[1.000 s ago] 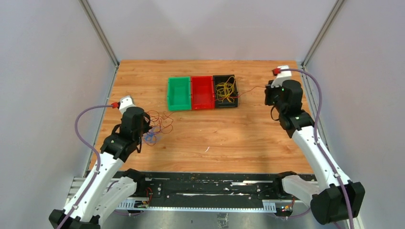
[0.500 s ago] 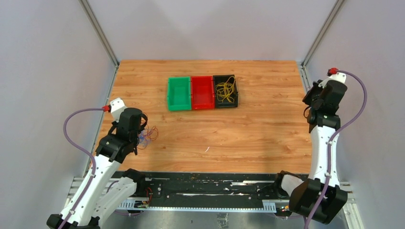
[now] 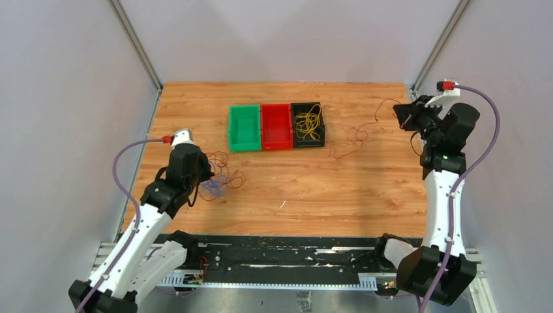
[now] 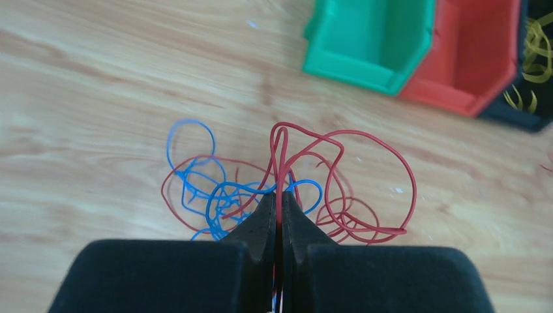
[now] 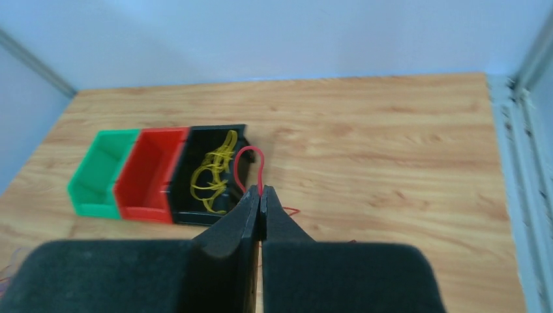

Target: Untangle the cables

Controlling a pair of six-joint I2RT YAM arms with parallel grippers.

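Two clumps of cable lie out on the desk (image 3: 293, 195), and a third sits in a bin. Near the left edge, roughly midway between the near and far edges, the red and blue tangle (image 3: 220, 179) lies on the wood right at the tip of the left gripper (image 3: 206, 171). The left wrist view shows that gripper clenched on a red strand of the tangle, its two fingers pressed together with the strand running up between them. Red loops spread ahead and to the right of the tips, and blue loops lie ahead and to the left. Toward the far right corner, the right gripper (image 3: 400, 112) hangs above the desk, pinched tight on one end of a single red cable (image 3: 355, 135). In its wrist view a small red loop stands up just past the closed fingertips. From that gripper the red cable arcs down and trails leftward across the wood, and its loose end lies near the black bin (image 3: 306, 145) but apart from it. The yellow cables (image 3: 307, 122) are coiled inside the black bin. It is the rightmost of three bins set side by side near the far edge, with the red bin (image 3: 276, 146) in the middle and the green bin (image 3: 244, 147) on the left.
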